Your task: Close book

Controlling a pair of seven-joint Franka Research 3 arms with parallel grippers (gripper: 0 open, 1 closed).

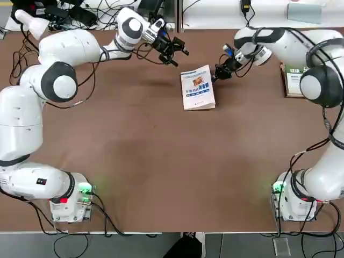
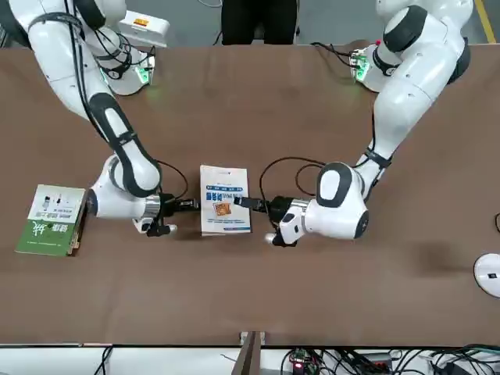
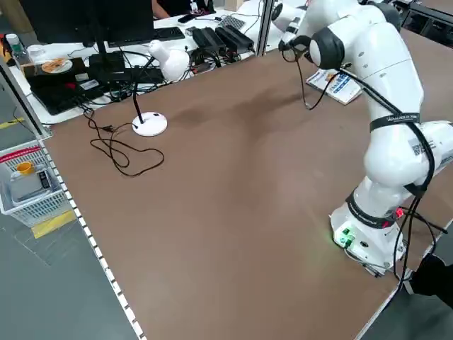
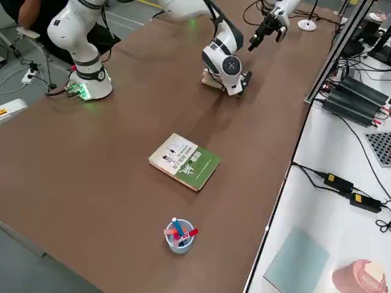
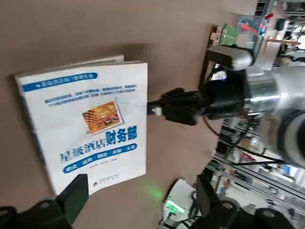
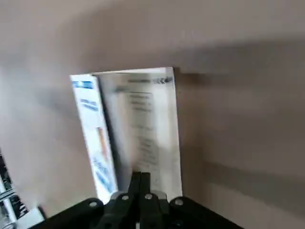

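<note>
The book (image 1: 198, 87) lies in the far middle of the table with its white and light-blue cover facing up, also seen in the front view (image 2: 225, 199) and the left wrist view (image 5: 90, 129). My right gripper (image 1: 217, 72) is shut, its tip against the book's edge on my right (image 5: 157, 109). From the right wrist, the shut fingers (image 6: 140, 179) point at a cream printed page (image 6: 150, 129) beside the tilted cover, so I cannot tell whether the cover is fully down. My left gripper (image 1: 174, 54) hovers open above the book's far-left side, holding nothing.
A green-and-white book (image 1: 293, 79) lies near the table's right edge (image 4: 184, 161). A cup of pens (image 4: 179, 235) stands beyond it. A white desk lamp (image 3: 152, 124) and its cable sit at the far left. A person stands at the table's near edge (image 1: 188, 247).
</note>
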